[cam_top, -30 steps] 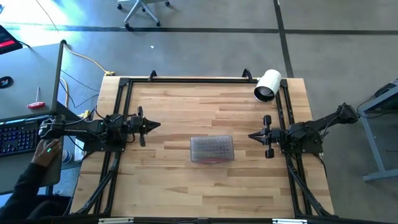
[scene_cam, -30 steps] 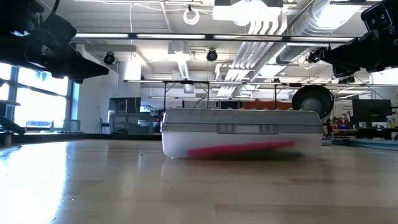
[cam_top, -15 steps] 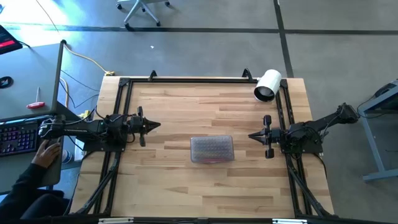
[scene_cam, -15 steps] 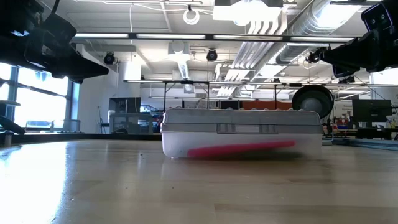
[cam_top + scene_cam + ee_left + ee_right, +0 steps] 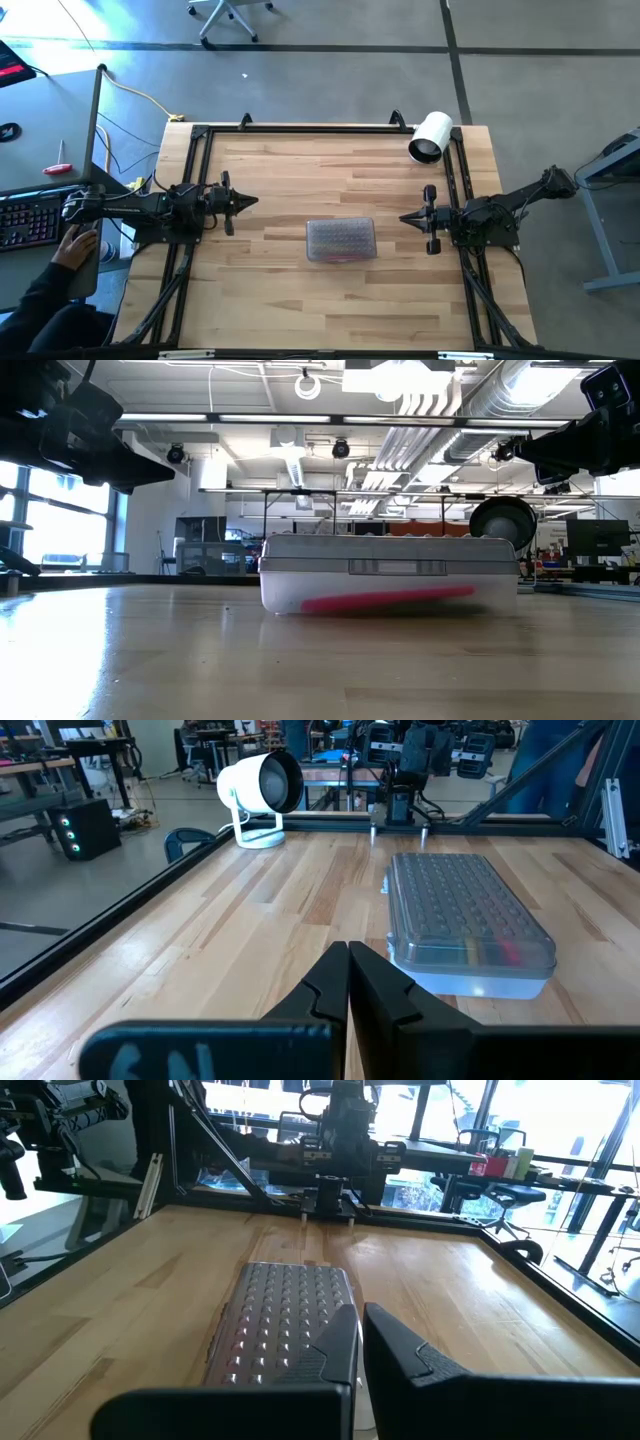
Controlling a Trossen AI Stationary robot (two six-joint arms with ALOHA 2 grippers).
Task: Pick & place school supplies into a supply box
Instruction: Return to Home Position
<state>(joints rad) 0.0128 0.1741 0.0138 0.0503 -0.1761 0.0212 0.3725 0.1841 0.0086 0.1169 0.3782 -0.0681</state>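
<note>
The supply box (image 5: pixel 341 240) is clear plastic with a ribbed lid that is down, and it rests on its base at the middle of the table. The low view shows it side-on (image 5: pixel 390 573). Through its wall show school supplies, among them a pink one (image 5: pixel 385 600); others are too dim to tell apart. My left gripper (image 5: pixel 252 202) hangs shut above the table's left side and points level at the box (image 5: pixel 465 920), well short of it. My right gripper (image 5: pixel 404 217) hangs shut above the right side and points level at the box (image 5: pixel 285 1320) from the other end. Both are empty.
A small white cylindrical lamp or fan stands at the table's far right corner. A black metal frame (image 5: pixel 300 128) runs along the table's edges. At the left, off the table, a person's hand (image 5: pixel 72 248) is at a desk with a keyboard (image 5: pixel 25 215).
</note>
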